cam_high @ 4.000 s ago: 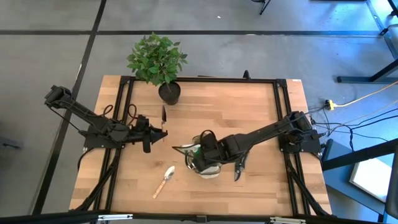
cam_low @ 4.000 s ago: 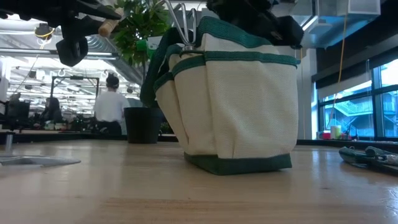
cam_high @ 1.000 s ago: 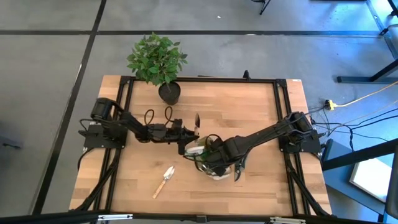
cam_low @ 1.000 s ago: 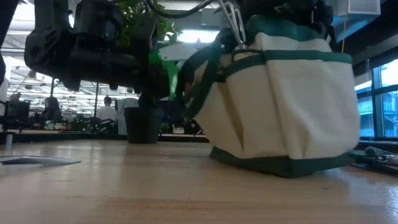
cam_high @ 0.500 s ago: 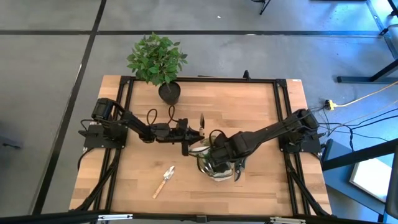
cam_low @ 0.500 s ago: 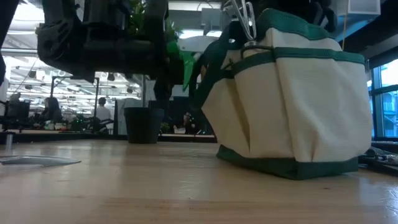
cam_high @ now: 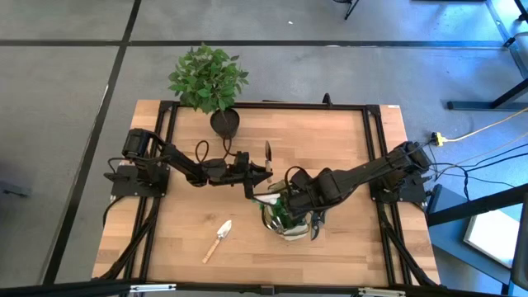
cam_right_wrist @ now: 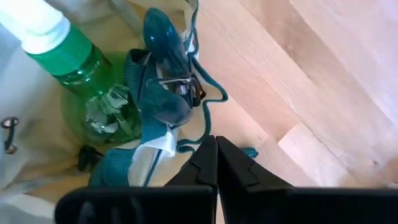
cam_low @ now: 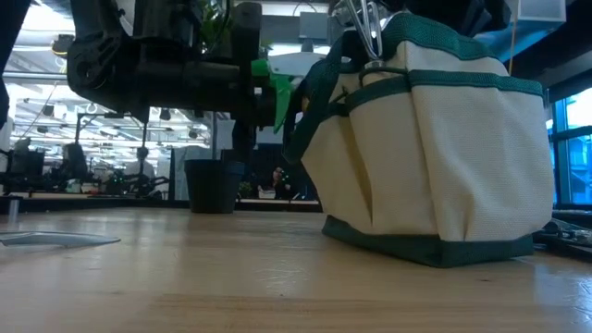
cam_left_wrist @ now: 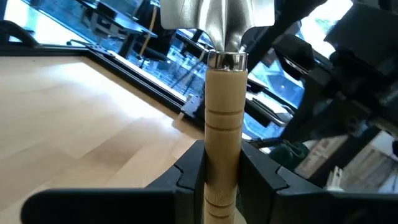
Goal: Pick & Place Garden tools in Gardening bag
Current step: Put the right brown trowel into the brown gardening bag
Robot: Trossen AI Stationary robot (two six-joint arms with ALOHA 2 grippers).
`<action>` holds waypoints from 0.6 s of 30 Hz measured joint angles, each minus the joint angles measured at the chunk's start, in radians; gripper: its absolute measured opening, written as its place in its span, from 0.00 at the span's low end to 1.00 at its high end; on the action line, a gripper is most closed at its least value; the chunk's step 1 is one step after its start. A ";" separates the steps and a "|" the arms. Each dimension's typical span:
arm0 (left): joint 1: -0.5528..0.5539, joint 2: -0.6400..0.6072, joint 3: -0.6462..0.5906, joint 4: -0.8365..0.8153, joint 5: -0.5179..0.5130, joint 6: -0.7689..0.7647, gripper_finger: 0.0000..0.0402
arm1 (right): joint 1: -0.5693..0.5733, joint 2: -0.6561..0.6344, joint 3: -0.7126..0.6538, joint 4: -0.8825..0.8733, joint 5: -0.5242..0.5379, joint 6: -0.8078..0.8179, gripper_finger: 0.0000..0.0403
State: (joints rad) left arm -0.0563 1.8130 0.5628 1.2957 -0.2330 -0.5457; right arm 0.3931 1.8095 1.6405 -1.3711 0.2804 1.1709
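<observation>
Wooden slats of the work table (cam_high: pixel 330 140) carry a black-framed rig under the overhead camera, with grey floor all around and a leafy plant in a black pot (cam_high: pixel 223 122) at the far edge. Near the table's middle stands the gardening bag (cam_high: pixel 285 221), cream canvas trimmed in green, seen broadside from table height (cam_low: pixel 444 157) with its pockets facing the lens. Reaching in from its side, the left gripper (cam_high: pixel 253 174) hangs just beside the bag's rim, its two dark fingers (cam_left_wrist: pixel 186 180) clamped on the wooden handle of a trowel (cam_left_wrist: pixel 222 137); the tool's metal blade (cam_high: pixel 267 152) points toward the table's far edge in the overhead view. The right gripper (cam_high: pixel 290 191) sits low over the bag's mouth with its fingers (cam_right_wrist: pixel 205 163) pressed tight together; whether a strip of green strap is caught between them cannot be told. Inside the bag, the right wrist camera shows a green spray bottle (cam_right_wrist: pixel 93 81) with a white top, and beside it a teal-handled tool (cam_right_wrist: pixel 165 62) tangled with the bag's green strap. A second wooden-handled trowel (cam_high: pixel 218 241) lies flat on the boards, apart from the bag on the left arm's side. Dark-handled pruners (cam_high: pixel 316 228) lie on the table just beside the bag on the right arm's side.
</observation>
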 joint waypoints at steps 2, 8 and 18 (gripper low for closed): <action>0.001 -0.003 0.000 -0.001 -0.021 -0.012 0.16 | 0.001 -0.002 0.000 -0.001 0.008 0.000 0.00; 0.007 -0.124 0.001 -0.102 -0.062 0.000 0.16 | 0.003 -0.027 0.000 -0.009 0.016 0.001 0.00; 0.000 -0.473 0.001 -0.456 -0.003 0.049 0.16 | 0.042 -0.163 0.000 0.034 0.037 0.008 0.00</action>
State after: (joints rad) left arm -0.0564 1.3396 0.5640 0.8400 -0.2356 -0.4969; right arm 0.4355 1.6470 1.6409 -1.3373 0.3169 1.1784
